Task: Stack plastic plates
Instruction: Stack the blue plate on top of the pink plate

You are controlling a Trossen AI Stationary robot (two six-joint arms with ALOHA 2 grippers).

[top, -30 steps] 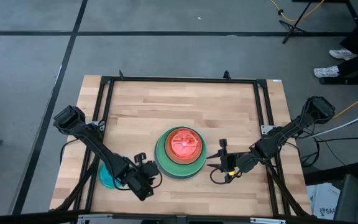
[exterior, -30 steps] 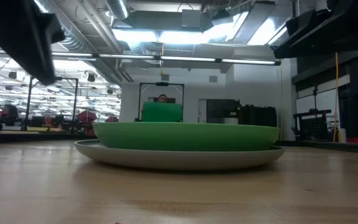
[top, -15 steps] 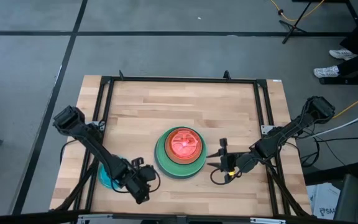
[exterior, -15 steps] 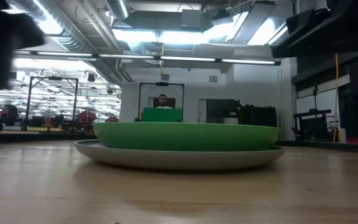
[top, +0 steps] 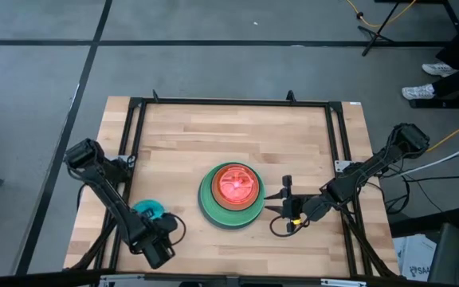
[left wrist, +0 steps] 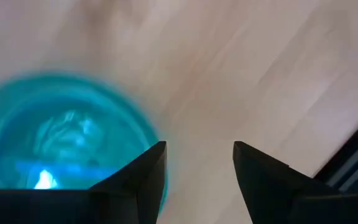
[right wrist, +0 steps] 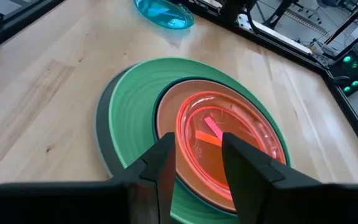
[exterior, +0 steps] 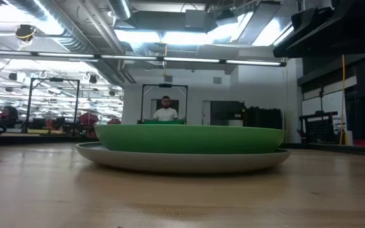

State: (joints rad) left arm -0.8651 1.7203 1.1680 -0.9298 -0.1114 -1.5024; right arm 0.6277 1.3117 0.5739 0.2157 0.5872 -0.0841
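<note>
My left gripper (left wrist: 194, 168) open, empty, over the table (top: 182, 143).
Cyan plate (left wrist: 55, 140) just beside one finger; plate stack (top: 232, 195) right; my right gripper (right wrist: 194, 158) narrowly open beside it.

I work in a robotics lab: wooden worktop (top: 237, 143) in a metal frame (top: 229, 102), ceiling strip lights (exterior: 170, 37), other test rigs (exterior: 56, 95) behind.

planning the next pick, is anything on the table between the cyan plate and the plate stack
Nothing: the high view shows bare wood between the cyan plate and the plate stack. The left gripper hangs just beside the cyan plate, off that line.
</note>
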